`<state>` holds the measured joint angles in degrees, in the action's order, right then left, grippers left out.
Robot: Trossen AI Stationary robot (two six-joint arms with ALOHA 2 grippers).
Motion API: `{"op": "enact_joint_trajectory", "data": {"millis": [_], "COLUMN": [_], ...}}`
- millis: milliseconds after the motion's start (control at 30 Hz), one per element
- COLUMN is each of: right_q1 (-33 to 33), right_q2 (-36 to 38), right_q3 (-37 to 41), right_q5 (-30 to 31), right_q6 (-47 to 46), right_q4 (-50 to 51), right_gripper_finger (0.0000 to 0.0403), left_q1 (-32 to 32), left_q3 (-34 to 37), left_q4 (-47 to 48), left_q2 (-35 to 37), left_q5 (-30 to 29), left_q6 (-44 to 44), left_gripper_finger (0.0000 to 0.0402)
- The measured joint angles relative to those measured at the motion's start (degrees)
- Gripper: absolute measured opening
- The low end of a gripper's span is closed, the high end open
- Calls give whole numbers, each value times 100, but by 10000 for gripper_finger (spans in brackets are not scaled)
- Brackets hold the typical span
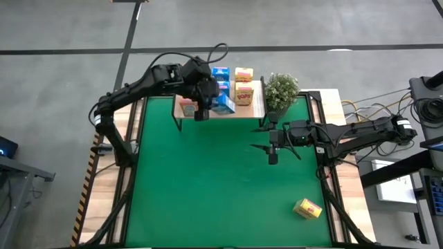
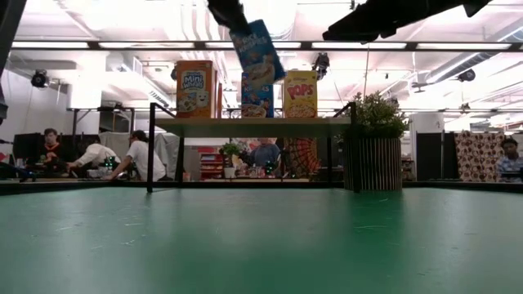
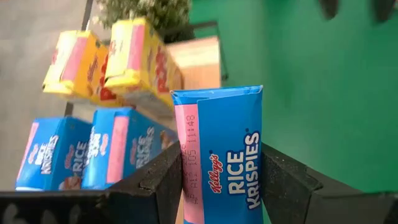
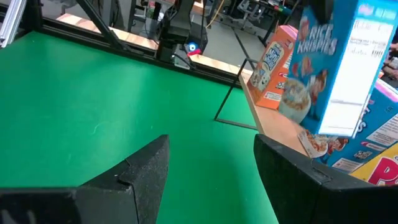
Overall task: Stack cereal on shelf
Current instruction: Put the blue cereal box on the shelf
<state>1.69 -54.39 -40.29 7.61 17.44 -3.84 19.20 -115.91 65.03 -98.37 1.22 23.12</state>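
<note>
— One blue box [image 3: 221, 155] sits clamped between your left gripper's [image 1: 201, 113] fingers [image 3: 152, 183], label reading Rice Krispies. You're holding it tilted, up above the shelf [image 1: 257, 100] at the far edge of the green mat [image 1: 221, 180].

— And what's already on the shelf?

— Your low view shows an orange box [image 2: 196, 89] upright at the left end, a blue one [image 2: 256, 100] in the middle behind the held box, and a yellow Pops box [image 2: 300, 93] to its right. From above you can see more blue [image 1: 221, 72] and yellow [image 1: 243, 73] on the far side; how many in all I cannot tell.

— Right arm?

— Your right gripper [image 1: 273, 153] hangs over the mat, right of centre, jaws partly open with nothing between them. It's near the shelf's right end, just this side of the potted plant [image 1: 281, 90].

— Anything left on the mat?

— One yellow box [image 1: 308, 208] lies at the near right, well apart from both grippers.
</note>
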Motion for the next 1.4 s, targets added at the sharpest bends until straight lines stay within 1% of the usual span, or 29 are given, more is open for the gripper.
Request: {"op": "enact_joint_trajectory", "data": {"millis": [100, 233, 600, 900, 1133, 1400], "right_q1": [-2, -2, 2, 2, 2, 2], "right_q2": [0, 0, 0, 0, 0, -2], "right_q3": [0, 0, 0, 0, 0, 0], "right_q5": [-2, -2, -2, -2, -2, -2], "right_q6": [-95, -95, -95, -95, -96, -95], "right_q4": [13, 13, 14, 22, 41, 52], "right_gripper_finger": [224, 224, 224, 224, 224, 224], "left_q1": [98, 182, 195, 245, 254, 283], "left_q3": [215, 384, 868, 940, 1170, 1177], "left_q4": [-22, -240, -560, -680, -906, -916], "left_q2": [-2, -4, -7, -7, -7, -4], "left_q5": [-13, -11, -15, -68, -68, -68], "left_q6": [173, 183, 190, 122, 105, 49], "left_gripper_finger": [166, 166, 166, 166, 166, 171]}}
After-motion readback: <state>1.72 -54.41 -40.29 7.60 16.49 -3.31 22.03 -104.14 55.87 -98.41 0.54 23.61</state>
